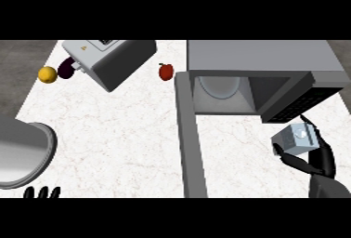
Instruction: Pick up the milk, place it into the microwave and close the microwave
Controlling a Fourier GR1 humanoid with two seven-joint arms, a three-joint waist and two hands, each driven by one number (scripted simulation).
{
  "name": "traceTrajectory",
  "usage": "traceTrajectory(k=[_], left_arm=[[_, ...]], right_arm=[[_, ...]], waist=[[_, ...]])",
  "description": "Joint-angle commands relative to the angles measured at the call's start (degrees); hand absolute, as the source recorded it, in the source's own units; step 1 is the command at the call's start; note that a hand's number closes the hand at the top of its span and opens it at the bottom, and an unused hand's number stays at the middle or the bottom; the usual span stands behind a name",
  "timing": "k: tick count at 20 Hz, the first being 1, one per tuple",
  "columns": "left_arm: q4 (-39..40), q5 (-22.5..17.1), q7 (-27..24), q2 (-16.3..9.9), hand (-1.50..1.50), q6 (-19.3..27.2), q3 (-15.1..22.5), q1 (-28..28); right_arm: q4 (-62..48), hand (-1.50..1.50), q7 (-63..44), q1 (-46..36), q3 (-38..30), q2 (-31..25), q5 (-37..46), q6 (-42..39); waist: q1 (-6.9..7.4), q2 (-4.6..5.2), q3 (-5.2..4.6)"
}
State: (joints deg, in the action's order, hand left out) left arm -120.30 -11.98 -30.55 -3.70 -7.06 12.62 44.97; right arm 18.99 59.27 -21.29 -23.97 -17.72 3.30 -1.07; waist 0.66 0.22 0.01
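Observation:
The milk (296,138) is a small grey-white carton, held tilted above the counter at the right. My right hand (316,160) is shut on it, fingers curled round its right and lower sides, just in front of the microwave's control panel. The microwave (264,58) stands at the back right with its cavity (226,95) showing a round white turntable. Its door (188,139) swings out wide toward me, left of the milk. Only the fingertips of my left hand (42,192) show at the lower left edge, resting straight.
A grey toaster (109,60) lies at an angle at the back left, with a yellow lemon (47,74) and a dark purple fruit (66,68) beside it. A red fruit (166,71) sits left of the microwave. A large metal bowl (21,153) fills the left edge.

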Motion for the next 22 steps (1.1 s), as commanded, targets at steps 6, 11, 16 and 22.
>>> traceTrajectory(k=[6,11,16,22], left_arm=[[1.0,-2.5,1.3,-1.0,-1.5,-0.3,-2.6,-2.4],[-1.6,-5.0,1.6,-3.4,-1.5,-2.7,-4.2,0.6],[-0.1,-3.0,0.9,-1.6,-1.5,-1.9,-1.6,-0.8],[1.3,-2.7,-2.4,-0.7,-1.5,-2.6,-1.0,2.4]], right_arm=[[-2.0,1.5,5.7,-4.9,-1.7,0.5,-1.2,1.6],[0.1,1.5,4.9,-8.2,0.2,5.9,-0.5,3.2],[-0.8,1.5,4.6,-11.0,1.1,10.0,0.3,6.1],[3.8,1.5,3.7,-9.4,2.5,11.2,0.2,5.9]], waist=[[0.59,0.16,0.15],[1.24,0.02,0.11],[1.51,0.24,0.15],[0.34,-0.5,-0.05]])
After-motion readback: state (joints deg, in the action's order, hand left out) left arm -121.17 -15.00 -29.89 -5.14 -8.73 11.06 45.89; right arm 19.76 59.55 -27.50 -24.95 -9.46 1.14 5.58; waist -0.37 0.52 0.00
